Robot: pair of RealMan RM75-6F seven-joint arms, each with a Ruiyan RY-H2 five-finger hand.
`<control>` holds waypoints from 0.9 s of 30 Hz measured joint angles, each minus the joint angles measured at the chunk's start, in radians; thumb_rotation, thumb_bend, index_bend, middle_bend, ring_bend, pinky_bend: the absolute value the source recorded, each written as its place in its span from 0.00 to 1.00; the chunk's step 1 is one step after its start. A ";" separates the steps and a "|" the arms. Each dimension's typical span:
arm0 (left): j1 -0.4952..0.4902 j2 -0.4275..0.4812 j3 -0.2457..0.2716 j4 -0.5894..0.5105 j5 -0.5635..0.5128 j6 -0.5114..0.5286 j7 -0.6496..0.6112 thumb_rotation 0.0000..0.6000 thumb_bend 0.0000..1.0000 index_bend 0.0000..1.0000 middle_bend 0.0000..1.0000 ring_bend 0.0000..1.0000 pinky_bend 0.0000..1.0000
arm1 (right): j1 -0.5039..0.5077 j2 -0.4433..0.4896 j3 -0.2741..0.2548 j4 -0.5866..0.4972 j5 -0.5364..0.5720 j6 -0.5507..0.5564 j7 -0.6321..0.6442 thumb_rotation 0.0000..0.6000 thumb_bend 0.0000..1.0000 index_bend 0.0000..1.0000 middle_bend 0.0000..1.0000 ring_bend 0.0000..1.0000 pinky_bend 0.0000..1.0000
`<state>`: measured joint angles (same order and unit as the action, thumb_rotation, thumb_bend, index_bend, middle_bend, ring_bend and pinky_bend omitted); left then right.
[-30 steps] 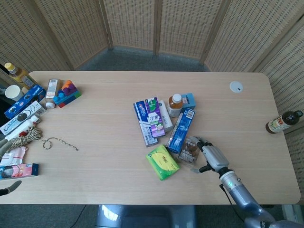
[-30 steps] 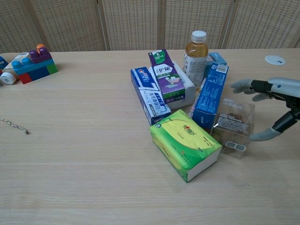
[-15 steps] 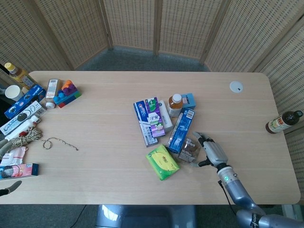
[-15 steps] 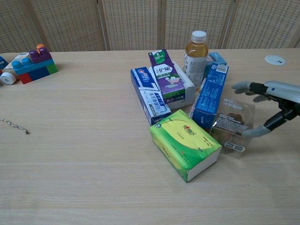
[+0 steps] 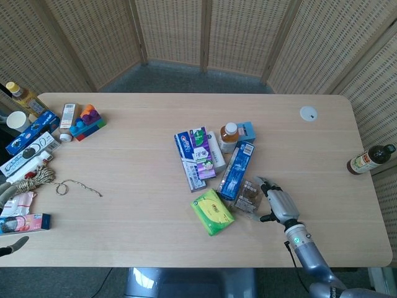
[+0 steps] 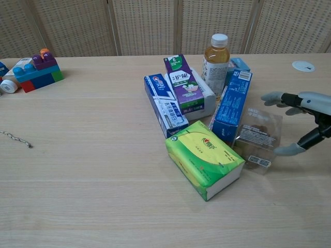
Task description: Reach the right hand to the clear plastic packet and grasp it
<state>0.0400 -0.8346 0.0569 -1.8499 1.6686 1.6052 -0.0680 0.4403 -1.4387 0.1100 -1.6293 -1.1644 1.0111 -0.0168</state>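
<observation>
The clear plastic packet (image 5: 249, 195) (image 6: 258, 135), with brown pieces and a label inside, lies flat on the table. It leans against the long blue box (image 6: 231, 106), beside the green tissue pack (image 6: 204, 157). My right hand (image 5: 278, 203) (image 6: 310, 101) sits just right of the packet, spread around its right edge. Its fingers (image 6: 274, 97) reach over the far corner and its thumb (image 6: 288, 150) lies by the near corner, with a small gap left. Only a grey sliver of my left hand (image 5: 11, 246) shows at the head view's bottom left edge.
Behind the packet crowd a tea bottle (image 6: 215, 57), a toothpaste box (image 6: 164, 106) and a purple box (image 6: 181, 85). A brown bottle (image 5: 370, 159) stands at the table's right edge and a white disc (image 5: 308, 113) lies far right. Toy blocks (image 5: 87, 121) and packets fill the left end.
The right thumb moved in toward the packet's near corner, then drew back slightly right. The packet has barely shifted. Nothing else moved.
</observation>
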 measured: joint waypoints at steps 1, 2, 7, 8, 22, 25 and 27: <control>0.000 0.000 0.000 0.000 0.000 0.000 0.000 1.00 0.13 0.09 0.00 0.00 0.00 | -0.001 0.005 0.001 -0.010 0.001 0.002 -0.004 1.00 0.00 0.00 0.00 0.00 0.00; -0.001 0.000 0.000 0.000 0.000 0.000 0.001 1.00 0.13 0.09 0.00 0.00 0.00 | -0.001 0.010 0.002 -0.020 0.002 0.004 -0.009 1.00 0.00 0.00 0.00 0.00 0.00; -0.002 -0.001 0.000 -0.001 -0.001 -0.003 0.003 1.00 0.13 0.09 0.00 0.00 0.00 | -0.004 0.028 0.001 -0.074 0.010 0.022 -0.059 1.00 0.00 0.00 0.00 0.00 0.00; -0.002 -0.001 0.000 -0.001 -0.001 -0.003 0.003 1.00 0.13 0.09 0.00 0.00 0.00 | -0.004 0.029 0.000 -0.080 0.013 0.025 -0.069 1.00 0.00 0.00 0.00 0.00 0.00; -0.003 -0.002 -0.001 0.001 -0.004 -0.006 0.008 1.00 0.13 0.09 0.00 0.00 0.00 | 0.010 -0.040 -0.008 -0.079 0.098 0.022 -0.159 1.00 0.00 0.00 0.00 0.00 0.00; -0.003 -0.003 -0.002 0.000 -0.007 -0.007 0.008 1.00 0.13 0.09 0.00 0.00 0.00 | 0.018 -0.063 -0.001 -0.056 0.120 0.018 -0.169 1.00 0.00 0.00 0.00 0.00 0.00; -0.004 -0.003 -0.002 0.001 -0.007 -0.008 0.008 1.00 0.13 0.09 0.00 0.00 0.00 | 0.023 -0.077 0.006 -0.038 0.133 0.015 -0.173 1.00 0.00 0.00 0.00 0.00 0.00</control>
<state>0.0362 -0.8372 0.0548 -1.8491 1.6614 1.5975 -0.0595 0.4634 -1.5162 0.1155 -1.6672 -1.0311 1.0263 -0.1900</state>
